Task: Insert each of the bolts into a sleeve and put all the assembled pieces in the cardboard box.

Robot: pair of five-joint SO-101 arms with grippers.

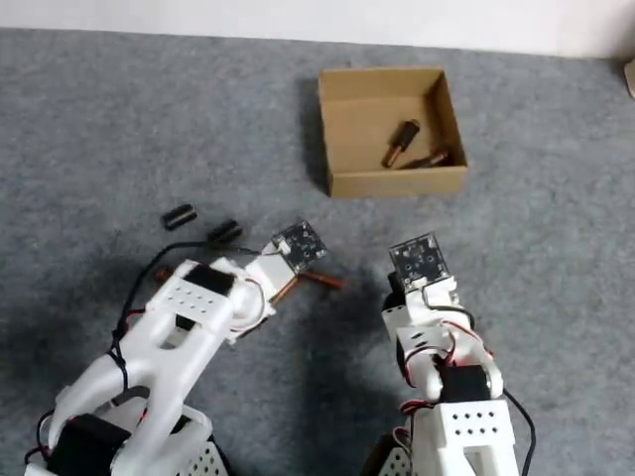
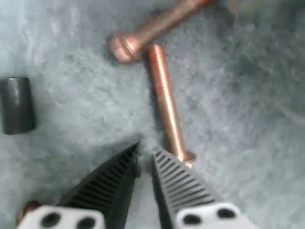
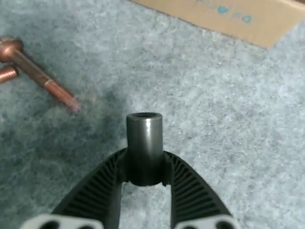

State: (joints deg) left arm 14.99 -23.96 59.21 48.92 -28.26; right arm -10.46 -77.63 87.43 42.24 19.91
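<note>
High view: box (image 1: pixel 397 182) holds two pieces (image 1: pixel 402 144); right claw (image 3: pixel 144 166) grips sleeve (image 3: pixel 144 136); left claw (image 2: pixel 145 155) ajar.

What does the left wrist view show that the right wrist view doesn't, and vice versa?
Left wrist, not right: the left gripper, fingers narrowly parted beside a bolt head, and a dark cylindrical sleeve lying loose. Right wrist, not left: the right gripper shut on another dark sleeve, and the brown cardboard box, its wall. Both: two copper-coloured bolts on grey carpet.
</note>
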